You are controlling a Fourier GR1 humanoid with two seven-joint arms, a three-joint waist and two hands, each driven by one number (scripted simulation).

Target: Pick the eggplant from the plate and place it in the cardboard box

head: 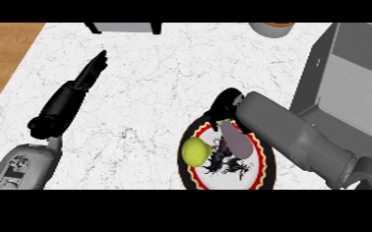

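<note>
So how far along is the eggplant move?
Nothing finished: the eggplant lies on the plate. In hand: the right robot hand is at its far end, grasp unclear. Remaining: lift, carry to the grey box, release. The left robot hand lies open on the counter.

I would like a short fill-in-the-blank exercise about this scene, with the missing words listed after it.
1. The eggplant lies on the ____, not in the box.
2. In the view, the yellow fruit lies to the eggplant's ____.
3. The hand at the eggplant's far end is the robot's ____ one.

Missing words: plate; left; right.
</note>
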